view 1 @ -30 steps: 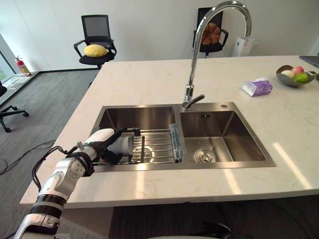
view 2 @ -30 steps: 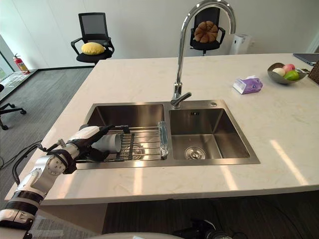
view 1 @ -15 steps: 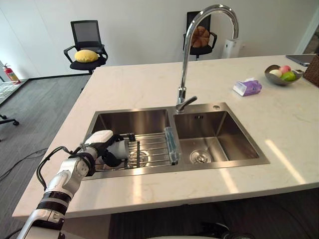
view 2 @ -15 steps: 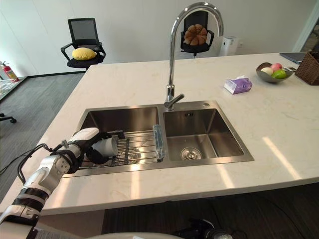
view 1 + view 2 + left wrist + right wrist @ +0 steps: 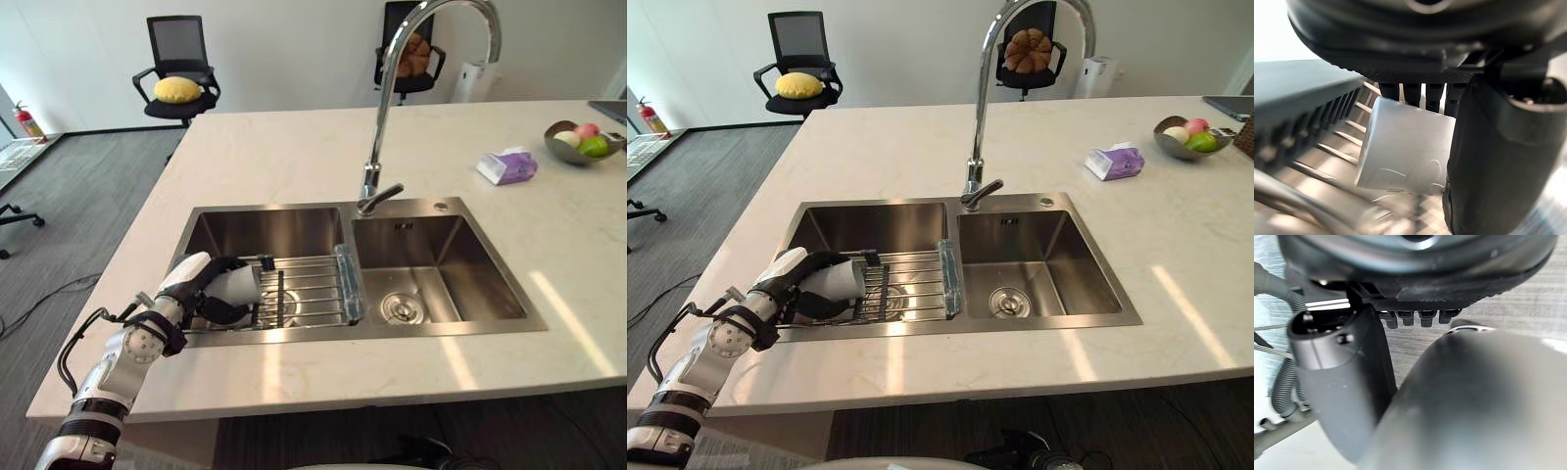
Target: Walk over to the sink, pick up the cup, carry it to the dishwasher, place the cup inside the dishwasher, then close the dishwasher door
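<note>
Gripping smooth white cylindrical cup (image 5: 239,284), left robot hand (image 5: 192,278) over wire rack (image 5: 312,290), steel sink (image 5: 462,276); right robot hand (image 5: 1337,382) unclear.

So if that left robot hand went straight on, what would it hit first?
The white cup, which the left robot hand is curled round. Beyond it, probably the dark bar on the wire rack.

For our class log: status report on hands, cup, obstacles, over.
Left robot hand shut on cup, sideways at rack in left basin. Right robot hand empty, idle. Lift path looks clear.
</note>
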Motion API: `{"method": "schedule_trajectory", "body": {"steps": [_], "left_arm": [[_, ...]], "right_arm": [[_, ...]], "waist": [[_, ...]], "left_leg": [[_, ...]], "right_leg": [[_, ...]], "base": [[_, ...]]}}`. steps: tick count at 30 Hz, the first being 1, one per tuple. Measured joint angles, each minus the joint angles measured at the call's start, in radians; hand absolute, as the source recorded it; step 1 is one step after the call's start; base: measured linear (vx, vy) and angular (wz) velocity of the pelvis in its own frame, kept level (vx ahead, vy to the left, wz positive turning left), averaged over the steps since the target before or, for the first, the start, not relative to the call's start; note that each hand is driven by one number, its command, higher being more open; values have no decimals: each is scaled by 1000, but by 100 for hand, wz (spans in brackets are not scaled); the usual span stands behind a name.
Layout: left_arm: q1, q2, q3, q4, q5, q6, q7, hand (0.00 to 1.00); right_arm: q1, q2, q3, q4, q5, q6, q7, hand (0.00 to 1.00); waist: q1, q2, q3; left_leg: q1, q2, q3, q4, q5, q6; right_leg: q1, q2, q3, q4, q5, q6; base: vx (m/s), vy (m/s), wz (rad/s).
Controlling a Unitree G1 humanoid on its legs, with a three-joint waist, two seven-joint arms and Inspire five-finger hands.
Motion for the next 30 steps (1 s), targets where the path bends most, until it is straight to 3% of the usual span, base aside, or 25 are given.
{"method": "schedule_trajectory", "body": {"steps": [4, 6, 10, 14, 16, 19, 22, 23, 24, 25, 26, 27, 28, 30], "left_arm": [[112, -193, 128, -237, -184, -71, 160, 0], [144, -242, 152, -291, -233, -100, 209, 0], [185, -278, 170, -306, -312, -127, 260, 0], [240, -321, 184, -326, -277, -145, 332, 0], [297, -338, 183, -404, -208, -145, 368, 0], [332, -338, 200, -450, -168, -127, 374, 0], [348, -354, 231, -467, -168, -111, 385, 0], [346, -382, 222, -466, -172, -107, 395, 0], [344, -395, 214, -466, -174, -111, 393, 0], [345, -416, 210, -466, -184, -127, 385, 0], [361, -432, 200, -466, -228, -131, 379, 0], [368, -435, 200, -466, -237, -132, 377, 0], [396, -453, 192, -466, -259, -145, 367, 0], [399, -458, 159, -467, -268, -181, 359, 0]], "right_arm": [[13, 15, -26, 13, 28, -14, -34, 100], [17, 16, -36, 13, 28, -13, -42, 100], [35, 16, -37, 13, 28, -8, -52, 100], [37, 16, -38, 18, 18, -5, -39, 100], [35, 20, -46, 28, 4, -13, -16, 100], [21, 15, -44, 40, -34, -27, 7, 100], [-4, 11, -35, 49, -41, -34, 18, 100], [-24, 3, -37, 78, -39, -42, 12, 100], [-25, -5, -43, 81, -29, -40, 4, 100], [-28, -4, -85, 103, -1, -46, -22, 100], [-43, -9, -119, 113, 46, -40, -63, 100], [-44, -12, -118, 114, 53, -33, -69, 100], [-30, -35, -112, 109, 70, -20, -88, 100], [-11, -48, -113, 102, 95, -19, -105, 100]], "waist": [[26, -14, -6], [42, -14, -6], [51, -18, -7], [61, -18, -11], [78, -34, -2], [112, -34, 5], [141, -19, 37], [147, -4, 51], [150, 2, 51], [156, 9, 71], [163, -1, 110], [164, -5, 115], [162, -9, 116], [158, -2, 108]], "left_leg": [[6, -1, -11, 0, 0, 0], [6, 1, -17, -1, 5, 3], [-2, 2, -53, -6, 21, 0], [-20, 9, -80, -4, 22, 2], [-77, 6, -121, 56, 13, -3], [-146, -8, -215, 111, 21, -5], [-177, -21, -278, 104, 68, -24], [-212, -40, -276, 65, 154, -42], [-210, -43, -256, 13, 190, -76], [-249, -25, -113, 41, 88, 55], [-332, -1, 86, 269, 0, 129], [-339, 5, 121, 314, -12, 140], [-329, 56, 252, 479, -66, 146], [-284, 142, 328, 567, -106, 128]], "right_leg": [[11, -2, -16, 3, -5, -8], [9, -1, -19, 12, -11, -16], [7, -1, -57, 42, -36, -22], [8, -2, -77, 44, -42, -15], [2, -1, -112, 44, -42, -15], [-1, -3, -196, 73, -52, -21], [15, -5, -308, 111, -87, -26], [18, -6, -379, 140, -115, -67], [23, -4, -409, 140, -124, -77], [32, -24, -513, 136, -129, -40], [46, -84, -620, 162, -130, -42], [51, -100, -636, 168, -129, -40], [81, -157, -716, 188, -116, -19], [116, -202, -794, 207, -105, -1]], "base": [[-22, -24, 8], [-81, -38, 7], [-123, -47, 26], [-85, -28, 23], [-13, -32, 44], [16, -35, 100], [-66, -58, 138], [-169, -24, 210], [-246, 42, 279], [-246, 84, 264], [-202, 69, 225], [-160, 53, 201], [-65, 61, 126], [-50, 122, 145]]}}
